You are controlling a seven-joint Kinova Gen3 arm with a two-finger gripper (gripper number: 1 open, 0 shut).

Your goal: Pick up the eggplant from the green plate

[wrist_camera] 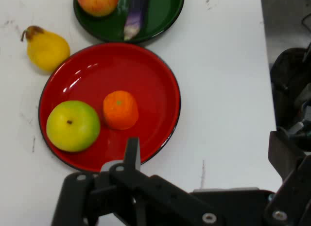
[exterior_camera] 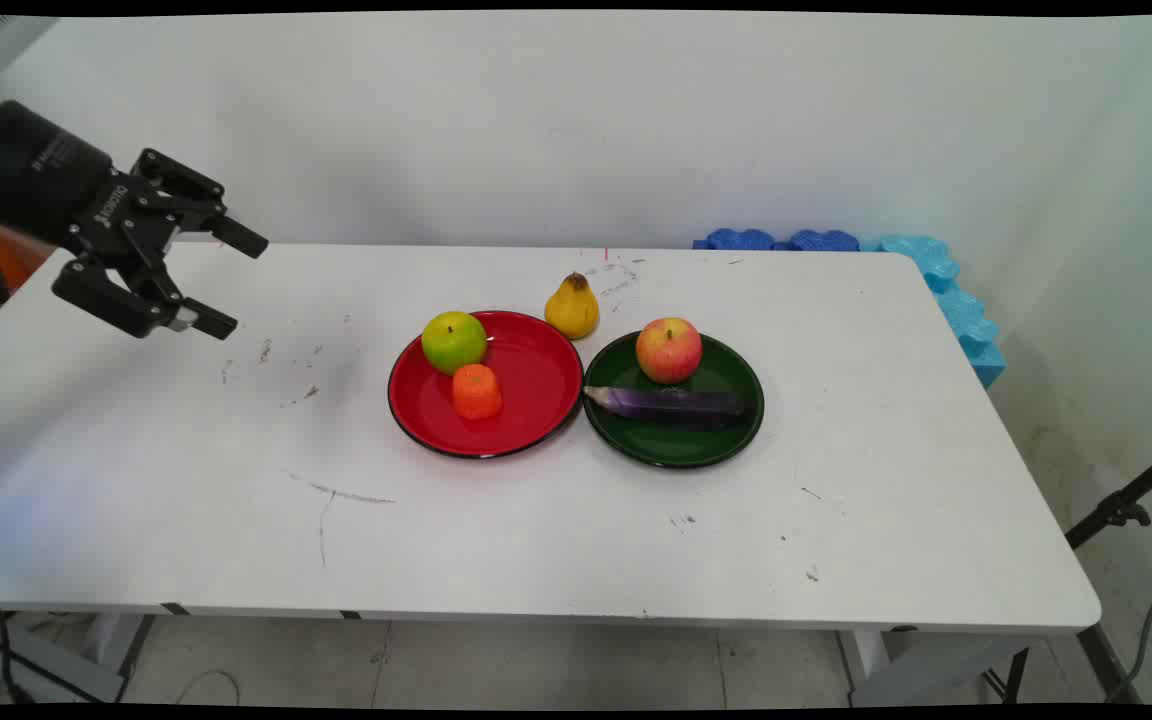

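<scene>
Main view: the black gripper (exterior_camera: 226, 282) hangs at the upper left of the frame, jaws spread wide and grasping nothing, above a bare stretch of the white desk (exterior_camera: 496, 530). Well apart from it, near the frame's centre, a red plate (exterior_camera: 536, 375) carries a green apple (exterior_camera: 454, 341) and an orange fruit (exterior_camera: 477, 391). Just right of it a dark green plate (exterior_camera: 676, 445) holds a red apple (exterior_camera: 669, 350) and a purple eggplant (exterior_camera: 671, 403) lying flat — the two rims look to be almost touching. A yellow pear (exterior_camera: 572, 307) stands on the desk just behind the gap between the plates. Blue foam pieces (exterior_camera: 936, 275) sit at the desk's far right corner.

Hand view: the released gripper (wrist_camera: 194, 187) rises from the bottom edge, one finger tip overlapping the near rim of the red plate (wrist_camera: 160, 90). Nearest to it are the orange fruit (wrist_camera: 120, 110) and the green apple (wrist_camera: 73, 126), close together on the plate. The pear (wrist_camera: 46, 48) lies at the upper left; the green plate (wrist_camera: 165, 17) with red apple (wrist_camera: 97, 1) and eggplant (wrist_camera: 135, 14) runs off the top. The fruit's glossy, rounded skins suggest light, stiff, somewhat slippery pieces — best taken across the widest part, by this reading.
</scene>
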